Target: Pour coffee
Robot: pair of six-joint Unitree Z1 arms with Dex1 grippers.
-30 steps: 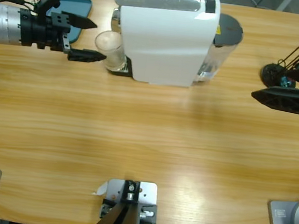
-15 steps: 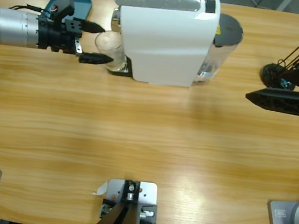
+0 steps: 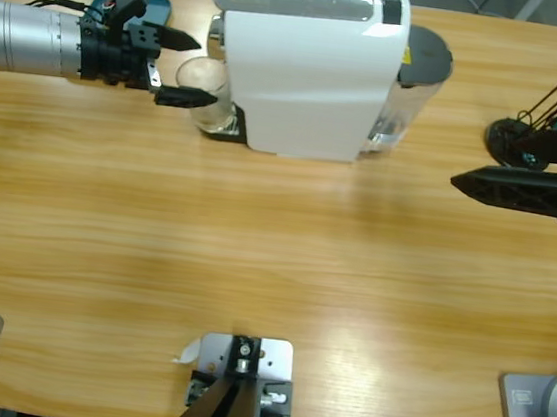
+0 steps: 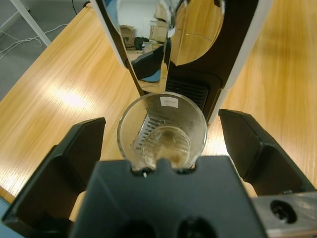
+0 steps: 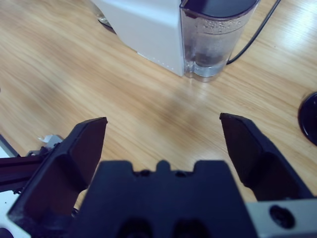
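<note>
The glass (image 4: 162,133) stands on the drip tray of the coffee machine (image 3: 309,71), at the machine's left end in the high view, empty so far as I can tell. The left gripper (image 3: 179,66) has its jaws apart on either side of the glass, not touching it. The right gripper (image 3: 463,182) waits well apart over bare table (image 3: 273,258), jaws also wide open. The risk, I judge, is in the closing: if one jaw meets the glass first, it could push it off the tray or tip it against the machine; a weak pinch on smooth glass may slip.
</note>
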